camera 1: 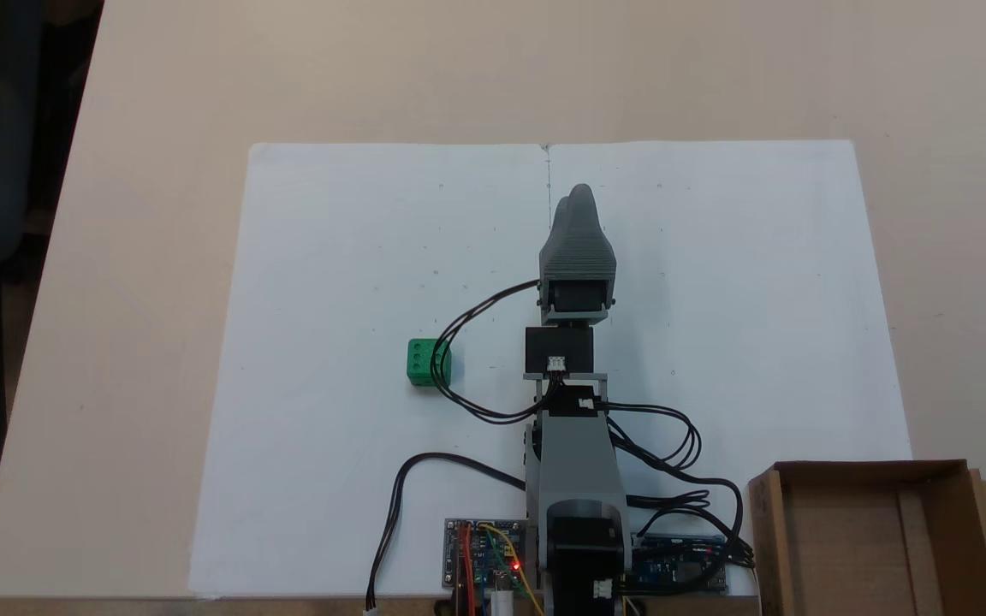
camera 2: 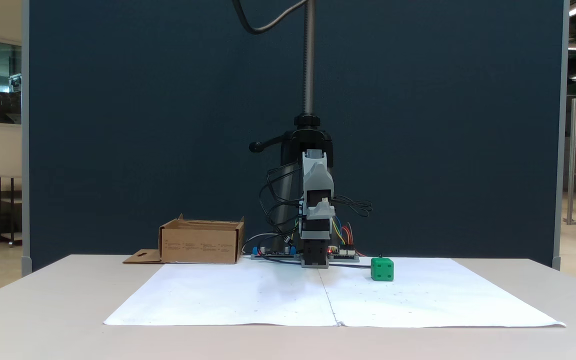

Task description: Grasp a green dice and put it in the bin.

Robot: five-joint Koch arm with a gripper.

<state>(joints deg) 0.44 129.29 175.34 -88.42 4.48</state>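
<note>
Nothing of the task looks done yet, going by how things lie; in the front-on fixed view the white paper (camera 2: 333, 295) lies nearest on the tabletop (camera 2: 43, 310), and the dice (camera 2: 382, 269) sits on it, right of the arm's base and apart from it, untouched; in the downward fixed view the dice (camera 1: 428, 362) lies left of the arm, a loop of black cable (camera 1: 459, 359) crossing its right edge in the picture, though whether the cable touches it I cannot tell; the gripper (camera 1: 577, 195) reaches out over the middle of the paper, well apart from the dice, and its fingers are only partly parted with nothing between them, so I take them as partly open and empty; in the front-on view the gripper (camera 2: 314, 156) stands raised above the base, clear of the sheet; farther back, the bin (camera 2: 202, 242) stands beside the arm's base, at the left in that view and at the lower right in the downward view (camera 1: 861, 479), its inside bare as far as can be seen; so the whole job remains, in my judgement: swing toward the dice, come down over it, close, lift, carry it across the base to the bin and let go; the cable near the dice may snag the approach.
</note>
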